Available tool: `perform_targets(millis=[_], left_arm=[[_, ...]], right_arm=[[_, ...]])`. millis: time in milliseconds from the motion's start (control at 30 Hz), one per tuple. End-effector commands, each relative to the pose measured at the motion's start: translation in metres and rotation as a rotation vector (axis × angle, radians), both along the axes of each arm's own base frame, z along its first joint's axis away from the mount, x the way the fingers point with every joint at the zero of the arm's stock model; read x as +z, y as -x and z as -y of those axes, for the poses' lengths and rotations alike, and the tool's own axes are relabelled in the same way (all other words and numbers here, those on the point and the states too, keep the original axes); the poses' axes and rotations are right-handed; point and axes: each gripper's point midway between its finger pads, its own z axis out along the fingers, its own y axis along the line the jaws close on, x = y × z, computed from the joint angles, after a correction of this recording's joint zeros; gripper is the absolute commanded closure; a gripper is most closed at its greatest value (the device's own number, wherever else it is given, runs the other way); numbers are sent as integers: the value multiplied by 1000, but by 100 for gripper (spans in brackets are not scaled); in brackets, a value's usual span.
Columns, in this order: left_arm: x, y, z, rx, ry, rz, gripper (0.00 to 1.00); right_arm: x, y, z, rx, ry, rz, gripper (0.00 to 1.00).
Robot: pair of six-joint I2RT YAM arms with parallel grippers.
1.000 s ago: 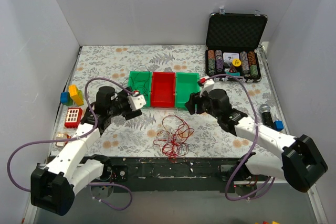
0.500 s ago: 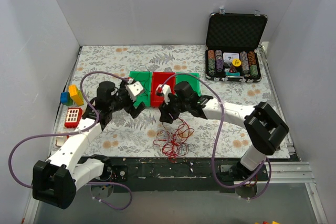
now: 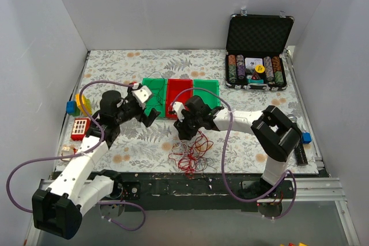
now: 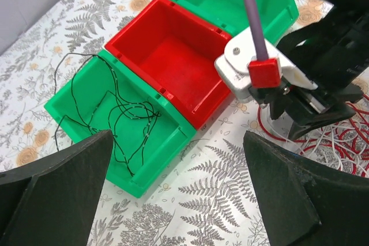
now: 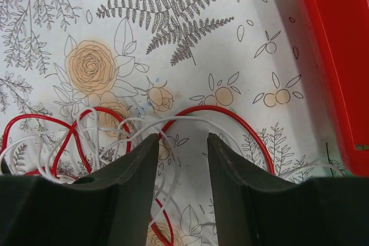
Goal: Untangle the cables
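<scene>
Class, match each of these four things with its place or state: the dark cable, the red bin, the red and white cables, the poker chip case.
Things:
1. dark cable
2. red bin
3. red and white cables
4. poker chip case

Places or states:
a. lid raised, at the far right
b. loose on the tablecloth, below the right pincer
c. empty, middle of the row
d. lying in the left green bin

Pairs: 1-d, 2-c, 3-b, 4-a.
</scene>
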Motion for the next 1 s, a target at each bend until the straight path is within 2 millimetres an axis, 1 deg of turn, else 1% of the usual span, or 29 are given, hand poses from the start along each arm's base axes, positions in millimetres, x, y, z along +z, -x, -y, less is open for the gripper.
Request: perform_targets(millis=[0, 67, 133, 233, 267, 300, 333, 400, 500, 600, 733, 800, 900, 967], left_arm=[[12, 2, -1, 9, 22, 41, 2], [10, 5, -2, -1, 15, 50, 2], [7, 9, -3, -12, 5, 61, 2], [5, 12, -3, -20, -1, 72, 2], [3, 13, -4, -20, -1, 70, 2], [3, 13, -4, -18, 1, 70, 2], [2, 14, -4, -17, 3, 68, 2], [0, 14, -4, -15, 3, 67, 2], [-1, 15, -5, -19, -4, 73, 2], [-4, 17, -5, -23, -10, 76, 2], [-5, 18, -6, -29, -22, 90, 2], [-4, 18, -7, -29, -29, 99, 2], [-4, 17, -9, -28, -43, 116, 2], [-4, 21, -7, -60, -55, 140, 2]], right_arm=[[8, -11, -13, 2, -21, 38, 56], [10, -9, -17, 8, -33, 24, 64], [14, -6, -20, 12, -53, 15, 69], [22, 1, -23, 15, -86, 14, 73], [25, 2, -23, 9, -94, 13, 74], [31, 2, -27, 2, -121, 19, 74], [32, 3, -26, -5, -128, 12, 74], [33, 5, -26, -17, -137, -3, 70], [31, 6, -26, -25, -136, -16, 59], [33, 5, -26, -33, -149, -9, 54], [40, 3, -28, -37, -152, -4, 53], [44, 7, -26, -22, -154, -8, 53], [50, 16, -16, -2, -188, -7, 51], [51, 22, -11, 7, -206, -33, 50]])
